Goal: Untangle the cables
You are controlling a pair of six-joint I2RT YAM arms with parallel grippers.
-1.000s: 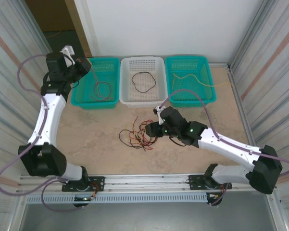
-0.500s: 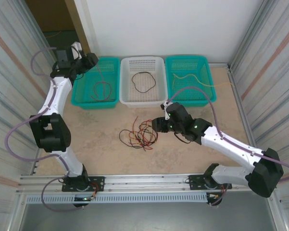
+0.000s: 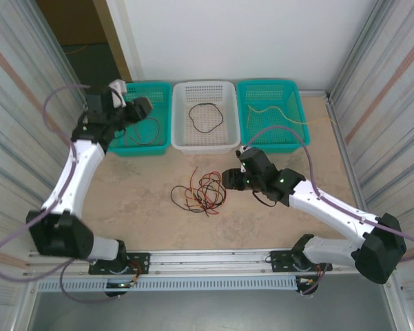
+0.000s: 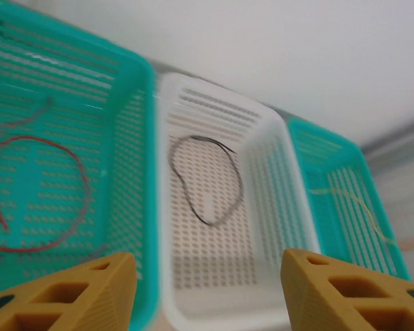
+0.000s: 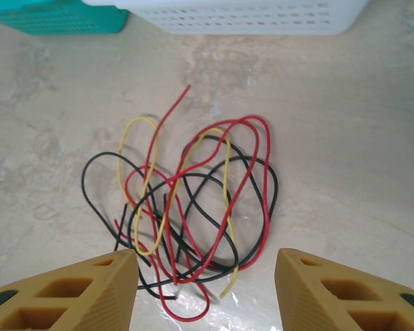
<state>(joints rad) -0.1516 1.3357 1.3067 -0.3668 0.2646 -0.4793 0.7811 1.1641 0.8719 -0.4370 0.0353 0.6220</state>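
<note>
Top: cable tangle (image 3: 200, 193) on desk (image 3: 138, 200), near the right jaws; left arm (image 3: 79, 169) over the left teal basket (image 3: 155, 85).
Left wrist: left jaws wide, empty, above the left teal basket.
Right wrist: jaws wide, empty, over tangle. Pinch 1 free red end (image 5: 184, 93), lift slowly.

Bright, even light, soft shadows under the cables (image 5: 186, 207); left wrist view is blurred (motion, perhaps).

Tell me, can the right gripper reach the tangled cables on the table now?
Probably yes: the right gripper hangs open close to the cables, facing them, with nothing in between.
</note>
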